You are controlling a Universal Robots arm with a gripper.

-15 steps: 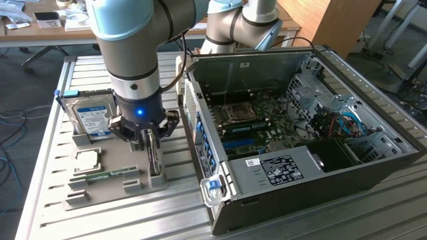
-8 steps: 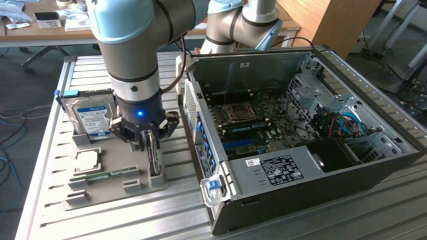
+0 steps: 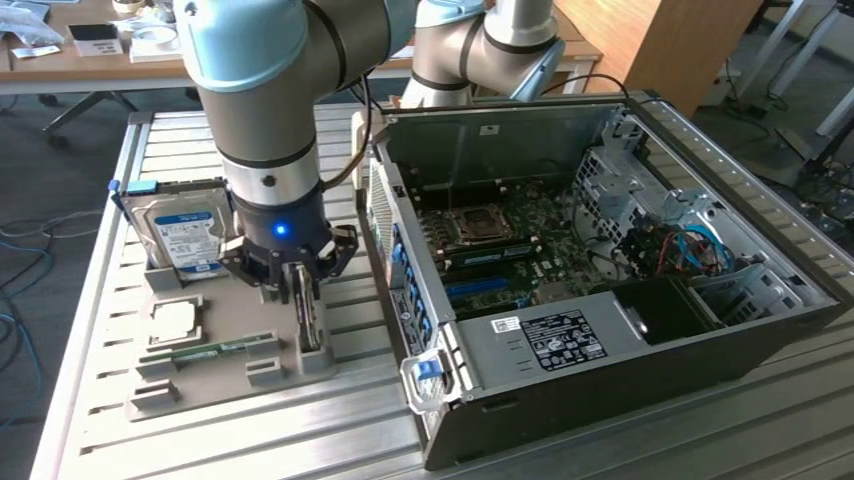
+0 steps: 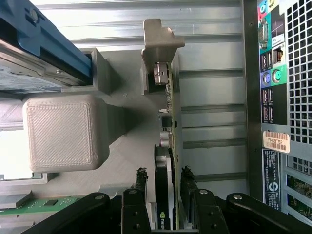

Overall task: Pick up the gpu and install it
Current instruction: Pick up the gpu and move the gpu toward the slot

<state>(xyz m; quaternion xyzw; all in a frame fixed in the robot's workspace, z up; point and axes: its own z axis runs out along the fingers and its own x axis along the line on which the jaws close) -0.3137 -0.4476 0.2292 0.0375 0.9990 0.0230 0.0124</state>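
The gpu [image 3: 311, 318] stands on edge in a slot of the grey holder tray [image 3: 200, 388], on the side nearest the computer case. In the wrist view the gpu [image 4: 168, 126] is a thin dark card with its silver bracket [image 4: 158, 41] at the far end. My gripper [image 3: 302, 292] points straight down over it, one black finger beside each face. From the wrist the gripper [image 4: 165, 173] is part open around the card's dark heatsink. The card still sits in its slot.
The open computer case [image 3: 747, 330] lies to the exterior view's right, motherboard exposed; its rear port panel [image 4: 273, 97] is close beside the card. On the tray are a blue-labelled hard drive [image 3: 187, 235], a processor [image 3: 174, 320] and a green memory stick [image 3: 214, 350]. A grey tray post [image 4: 63, 131] stands beside the card.
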